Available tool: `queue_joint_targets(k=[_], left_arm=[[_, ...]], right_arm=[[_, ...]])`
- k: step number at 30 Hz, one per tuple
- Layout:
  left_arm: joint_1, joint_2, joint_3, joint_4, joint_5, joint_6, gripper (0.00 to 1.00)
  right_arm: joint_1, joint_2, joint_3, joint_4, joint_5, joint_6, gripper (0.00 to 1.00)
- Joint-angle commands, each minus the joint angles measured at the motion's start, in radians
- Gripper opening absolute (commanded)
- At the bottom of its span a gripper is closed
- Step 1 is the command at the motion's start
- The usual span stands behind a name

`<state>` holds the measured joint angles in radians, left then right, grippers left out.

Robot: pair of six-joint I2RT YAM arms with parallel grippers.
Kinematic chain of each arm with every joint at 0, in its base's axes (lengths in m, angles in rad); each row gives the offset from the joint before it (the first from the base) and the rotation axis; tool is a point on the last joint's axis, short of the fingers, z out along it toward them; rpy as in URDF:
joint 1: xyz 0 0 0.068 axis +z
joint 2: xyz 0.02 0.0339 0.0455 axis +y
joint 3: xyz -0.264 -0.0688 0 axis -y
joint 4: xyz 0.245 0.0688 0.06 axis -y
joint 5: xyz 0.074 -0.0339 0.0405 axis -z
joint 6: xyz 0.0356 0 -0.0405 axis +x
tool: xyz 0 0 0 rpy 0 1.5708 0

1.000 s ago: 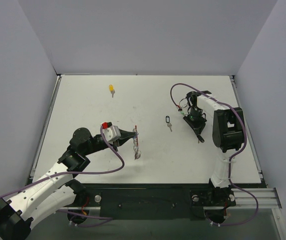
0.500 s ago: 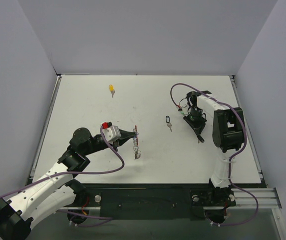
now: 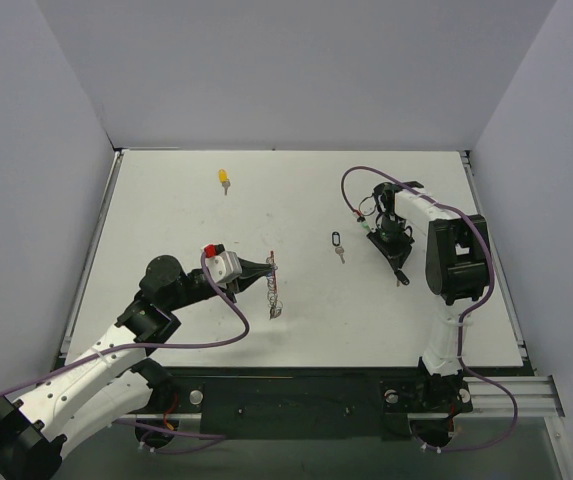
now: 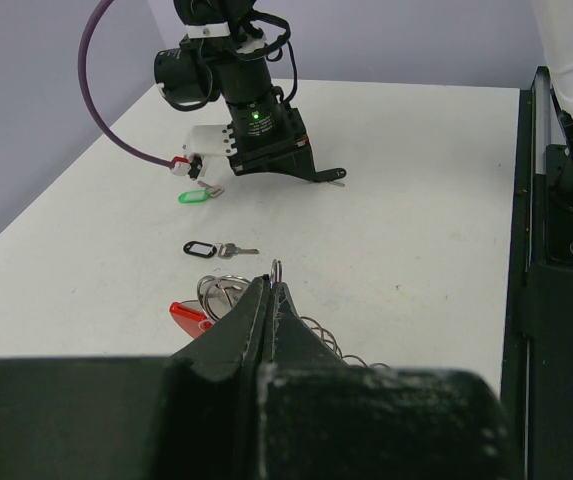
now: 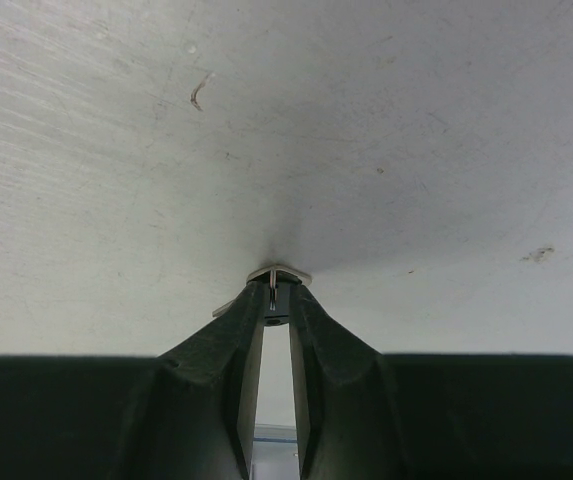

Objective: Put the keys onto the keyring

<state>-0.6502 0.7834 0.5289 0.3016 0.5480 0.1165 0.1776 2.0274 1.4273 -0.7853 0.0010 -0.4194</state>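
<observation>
step in hand: pick-up of a key by the right arm; nothing threaded yet, as far as i can judge.

- left gripper (image 4: 269, 292) clenched on a silver loop of the keyring (image 4: 218, 292), holding it high over the table (image 3: 166, 220); red part just beside the fingertips.
- right gripper (image 5: 276, 300) well apart from the keyring, on the right arm's side. tips nearly closed, pinching a thin silver piece (image 5: 278, 273) against the table. probably a key blade, cannot tell for sure.
- black-tagged key (image 4: 236, 250) lies between keyring and right gripper, nearer the keyring.
- green-headed key (image 4: 194, 197) beyond it, just beside the right gripper.
- yellow key (image 3: 224, 178) far side of the keyring, well apart.

next move, judged: lift the pinched piece clear without slipping, carry it to the keyring, line its hole up with the ring's open end. the left grip must hold the ring steady.
</observation>
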Motion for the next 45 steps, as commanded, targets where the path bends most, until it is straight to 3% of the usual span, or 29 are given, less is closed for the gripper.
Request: queue_joint_targets(k=[1,45], left_arm=[[0.006,-0.006,0.020,0.039,0.015,0.006,0.00],[0.006,-0.001,0.019,0.039,0.018,0.006,0.00]], right_arm=[[-0.003,0.024,0.025,-0.042,0.027,0.011,0.13],[-0.023,-0.029,0.027,-0.035,0.028,0.013,0.17]])
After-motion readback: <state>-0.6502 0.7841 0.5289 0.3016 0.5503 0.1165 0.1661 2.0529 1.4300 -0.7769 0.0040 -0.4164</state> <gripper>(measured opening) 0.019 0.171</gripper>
